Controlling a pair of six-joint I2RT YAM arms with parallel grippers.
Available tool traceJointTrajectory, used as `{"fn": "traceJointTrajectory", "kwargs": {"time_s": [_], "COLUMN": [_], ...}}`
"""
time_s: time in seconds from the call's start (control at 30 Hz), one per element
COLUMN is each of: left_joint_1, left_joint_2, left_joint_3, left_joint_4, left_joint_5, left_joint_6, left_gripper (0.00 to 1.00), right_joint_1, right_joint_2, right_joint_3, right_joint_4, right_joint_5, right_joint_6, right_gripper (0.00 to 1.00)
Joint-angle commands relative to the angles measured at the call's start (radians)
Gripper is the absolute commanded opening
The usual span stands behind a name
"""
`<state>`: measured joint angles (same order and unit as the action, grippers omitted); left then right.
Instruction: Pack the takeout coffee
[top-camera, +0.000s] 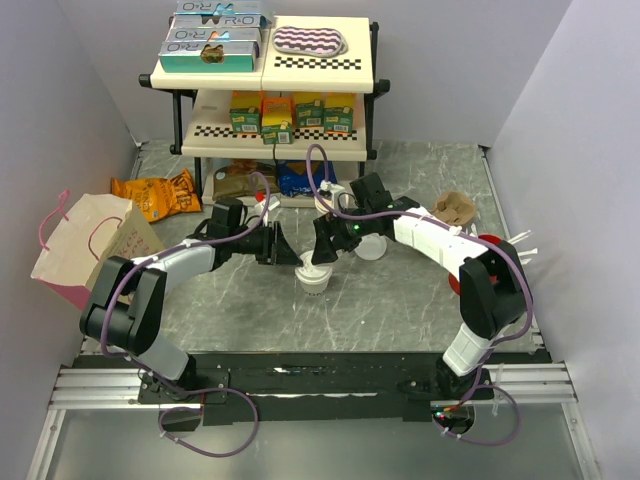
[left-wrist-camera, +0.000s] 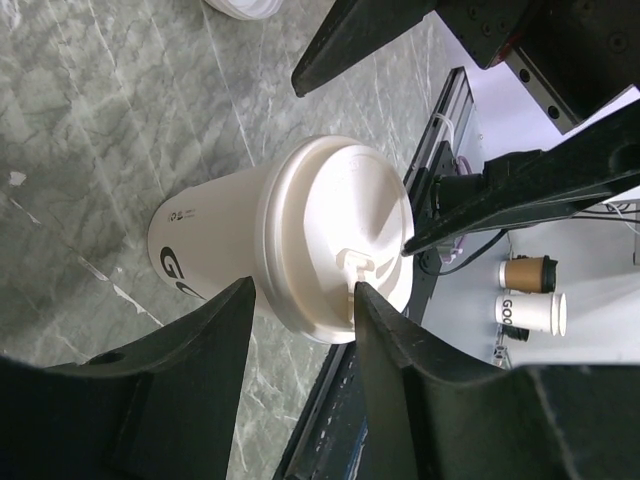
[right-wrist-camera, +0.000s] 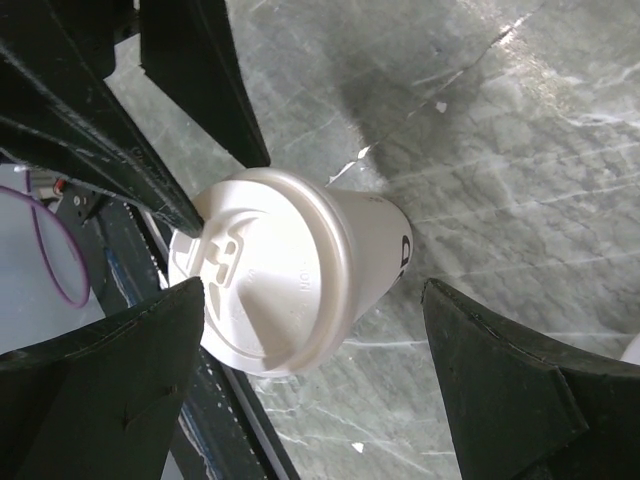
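though only a black "g" reads on the takeout coffee (left-wrist-camera: 215, 245), right gripper (right-wrist-camera: 312, 300) straddles it wide; left gripper (left-wrist-camera: 305, 288) half-spread at its lid, grip unclear.

Showing a grey marbled tabletop (top-camera: 400, 300). Bearing, at the upper centre of the frame, a tiered shelf rack (top-camera: 318, 62) holding teal boxes (top-camera: 213, 45) and a striped pouch (top-camera: 309, 41) on top, and small cartons (top-camera: 293, 112) on the middle tier. Keeping an orange snack bag (top-camera: 157, 193) at the left, just above a paper bag (top-camera: 90, 245) with pink handles. Displaying a cardboard cup carrier (top-camera: 455, 209) at mid right.
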<state>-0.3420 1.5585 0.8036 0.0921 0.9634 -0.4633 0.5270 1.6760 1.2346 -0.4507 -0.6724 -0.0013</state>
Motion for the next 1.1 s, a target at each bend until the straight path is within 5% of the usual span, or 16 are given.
{"fn": "traceJointTrajectory", "kwargs": {"time_s": [0.0,1.07], "left_joint_1": [-0.003,-0.017], "left_joint_2": [-0.034,0.017], "left_joint_3": [0.014,0.057], "left_joint_4": [0.026,-0.008], "left_joint_5": [0.028,0.048], "left_joint_6": [0.025,0.034], "left_gripper": [0.50,0.50], "right_joint_1": [-0.005,-0.097], "right_joint_2": [-0.048,-0.022], "right_joint_3": [-0.006,-0.104], "right_joint_4": [0.003,0.072], "right_joint_5": [-0.049,-0.252], "right_joint_6": [-0.032,0.083], "right_gripper": [0.95,0.87]}}
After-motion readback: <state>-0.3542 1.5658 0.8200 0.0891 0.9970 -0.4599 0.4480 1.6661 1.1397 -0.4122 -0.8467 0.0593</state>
